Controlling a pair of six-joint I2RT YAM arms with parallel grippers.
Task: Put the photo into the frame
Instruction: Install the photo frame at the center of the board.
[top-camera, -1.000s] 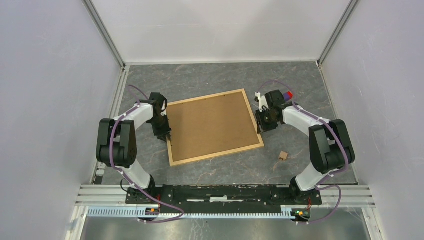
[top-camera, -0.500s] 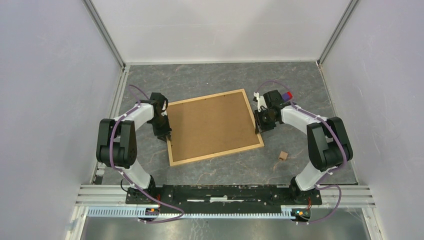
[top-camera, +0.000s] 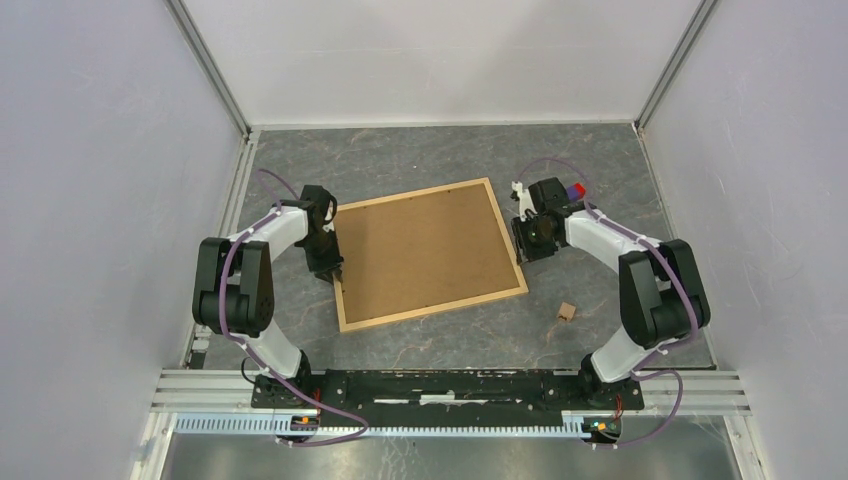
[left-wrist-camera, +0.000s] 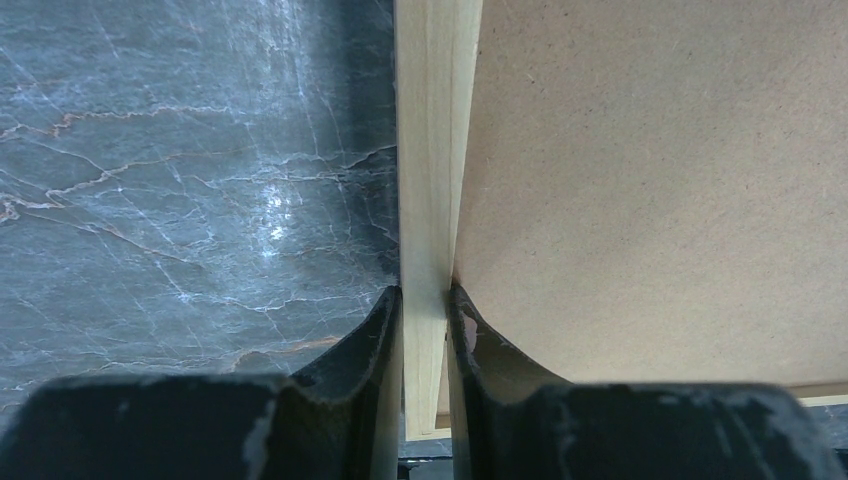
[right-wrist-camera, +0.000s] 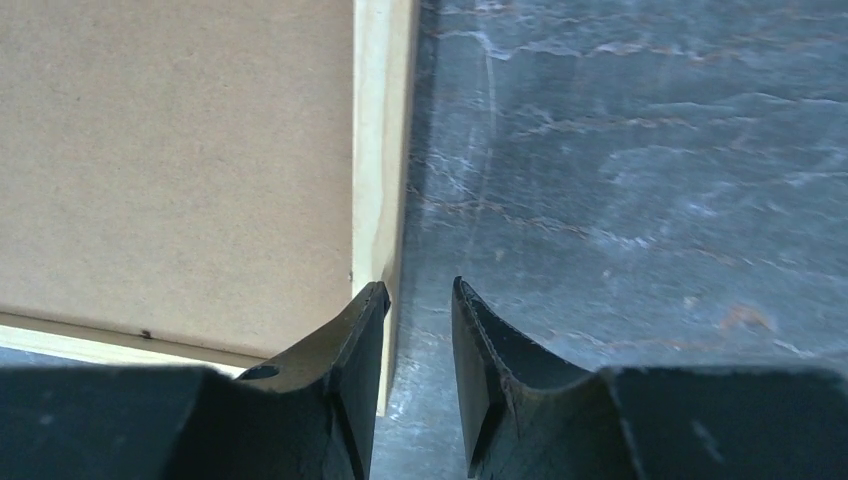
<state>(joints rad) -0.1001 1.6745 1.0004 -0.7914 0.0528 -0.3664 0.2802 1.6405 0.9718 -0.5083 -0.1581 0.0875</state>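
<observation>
The frame (top-camera: 425, 250) lies flat on the grey marble table with its brown fibreboard back up, ringed by thin light wood strips. My left gripper (top-camera: 335, 275) is shut on the frame's left strip (left-wrist-camera: 432, 200), one finger on each side of it. My right gripper (top-camera: 522, 252) stands open at the frame's right strip (right-wrist-camera: 378, 150). Its left finger (right-wrist-camera: 360, 330) overlaps that strip, and its right finger (right-wrist-camera: 475, 330) is over bare table, off the wood. The photo is out of view.
A small wooden block (top-camera: 567, 312) lies on the table near the frame's near right corner. A red and blue thing (top-camera: 575, 190) sits just behind the right wrist. Grey walls close in the table on three sides.
My right gripper's jaws have parted a little and it is still at the frame's right strip. The left gripper and the frame have not moved.
</observation>
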